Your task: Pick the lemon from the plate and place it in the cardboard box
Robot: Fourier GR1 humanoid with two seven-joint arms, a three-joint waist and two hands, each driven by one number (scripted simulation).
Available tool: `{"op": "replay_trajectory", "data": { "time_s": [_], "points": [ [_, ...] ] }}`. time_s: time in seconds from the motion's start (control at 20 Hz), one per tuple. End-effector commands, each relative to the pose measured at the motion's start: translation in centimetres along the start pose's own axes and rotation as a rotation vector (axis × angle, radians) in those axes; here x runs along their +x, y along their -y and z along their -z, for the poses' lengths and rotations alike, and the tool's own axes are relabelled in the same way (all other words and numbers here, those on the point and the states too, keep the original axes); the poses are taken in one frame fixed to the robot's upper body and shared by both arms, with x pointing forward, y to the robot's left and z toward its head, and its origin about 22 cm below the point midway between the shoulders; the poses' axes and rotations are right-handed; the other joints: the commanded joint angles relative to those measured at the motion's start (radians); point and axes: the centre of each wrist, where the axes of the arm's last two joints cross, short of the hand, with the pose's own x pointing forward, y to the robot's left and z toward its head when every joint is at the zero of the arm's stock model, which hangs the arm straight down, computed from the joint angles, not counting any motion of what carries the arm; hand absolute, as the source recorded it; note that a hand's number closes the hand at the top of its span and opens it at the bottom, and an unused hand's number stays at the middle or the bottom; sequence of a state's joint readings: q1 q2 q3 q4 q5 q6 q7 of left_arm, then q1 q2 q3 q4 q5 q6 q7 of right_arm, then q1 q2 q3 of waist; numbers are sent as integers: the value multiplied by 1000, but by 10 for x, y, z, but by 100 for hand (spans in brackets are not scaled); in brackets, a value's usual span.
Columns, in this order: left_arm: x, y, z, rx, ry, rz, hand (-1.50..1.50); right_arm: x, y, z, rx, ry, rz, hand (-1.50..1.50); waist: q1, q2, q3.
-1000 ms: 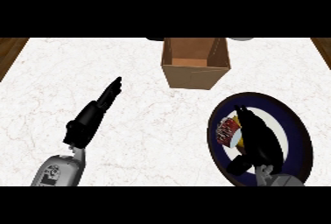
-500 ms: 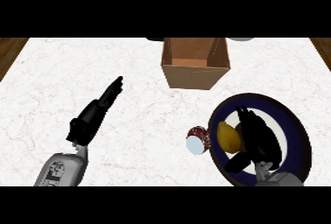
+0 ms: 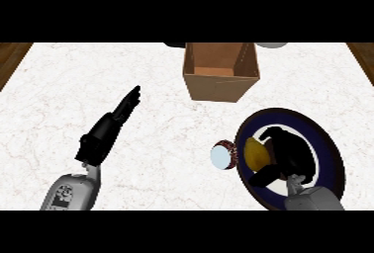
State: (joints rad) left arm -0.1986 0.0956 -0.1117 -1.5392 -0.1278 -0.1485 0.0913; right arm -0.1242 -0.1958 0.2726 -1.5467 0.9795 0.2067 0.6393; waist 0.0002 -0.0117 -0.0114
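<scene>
The lemon (image 3: 256,152) lies on the left part of the dark-rimmed plate (image 3: 286,113), lower right of the frame. The right hand (image 3: 291,153) comes at it from the right, fingers curled over its upper side and thumb tucked under its lower side. I cannot tell whether they press on the peel.

The step in hand looks like securing the grasp. To do it well, the fingers and thumb should meet the fruit on opposite sides of its middle so it cannot roll out. The lift should go straight up, because a small can (image 3: 223,155) lies on its side just beside the plate's left rim and could be knocked. The carry then runs up and left to the open cardboard box (image 3: 219,89) at top centre.

The left hand (image 3: 106,136) hovers above the tabletop (image 3: 73,74) at left with straight fingers.
</scene>
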Motion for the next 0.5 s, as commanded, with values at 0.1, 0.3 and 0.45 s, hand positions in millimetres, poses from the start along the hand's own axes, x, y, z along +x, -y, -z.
{"op": "replay_trajectory", "data": {
  "time_s": [0.1,0.3,0.45],
  "points": [
    [-4,-12,-6,-6,-2,-13,0,9,-5,-4,-12,32,-66,150,0,11,11],
    [-7,-8,-10,8,-9,-12,0,-8,-6,3,-115,28,-102,150,1,11,11],
    [-11,-17,-15,-4,1,8,0,59,-1,-7,-150,171,-138,150,13,12,11]
  ]
}}
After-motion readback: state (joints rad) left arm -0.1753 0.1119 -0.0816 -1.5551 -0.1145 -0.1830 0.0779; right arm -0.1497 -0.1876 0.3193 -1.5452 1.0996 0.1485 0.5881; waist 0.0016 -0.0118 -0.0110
